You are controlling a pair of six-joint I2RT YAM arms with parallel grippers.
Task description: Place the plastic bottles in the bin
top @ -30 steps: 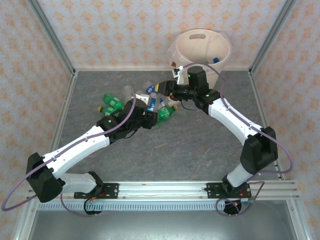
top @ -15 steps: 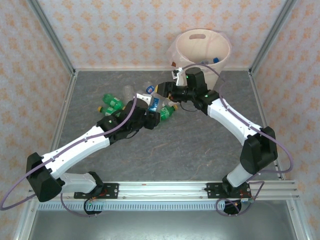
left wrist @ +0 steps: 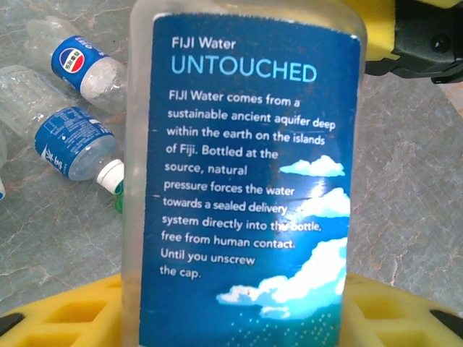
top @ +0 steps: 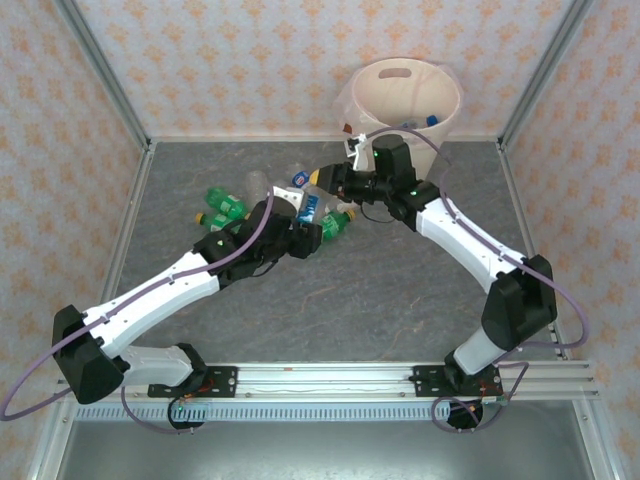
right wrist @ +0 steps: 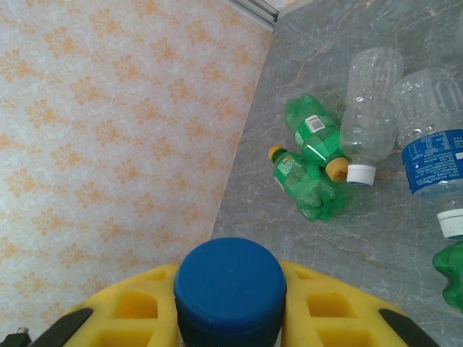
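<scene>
Left gripper (top: 303,228): near the middle of the table (top: 400,300), yellow pads (left wrist: 51,318) pressed to both sides of a Fiji water bottle (left wrist: 242,181), label facing the wrist camera.
Right gripper (top: 328,180): just beyond the left one, toward the far edge; pads (right wrist: 119,322) pinching a blue-capped bottle (right wrist: 230,285) at the cap end, body hidden (same bottle as the Fiji one or another: cannot tell).
Bin (top: 380,100): at the far edge, right of centre, close behind the right gripper; blue-capped bottles inside (top: 430,121).
Loose bottles: green pair (right wrist: 307,155) and clear ones (right wrist: 372,108) lying clustered left of centre toward the far edge, just beside both grippers.
Risk, collision: two wrists crowded into one spot; any lift or swing by one likely to strike the other.
Risk, tug: if both on one bottle, pulling apart could crush it or flick it onto the table.
Risk, slip: smooth, thin, empty plastic; a grip at the cap end alone prone to let the bottle pivot and drop short of the bin.
Risk, scatter: a low sweep toward the bin apt to knock the cluster toward the right.
Risk, liner (top: 346,100): thin film draped over the rim, easy to snag on release.
</scene>
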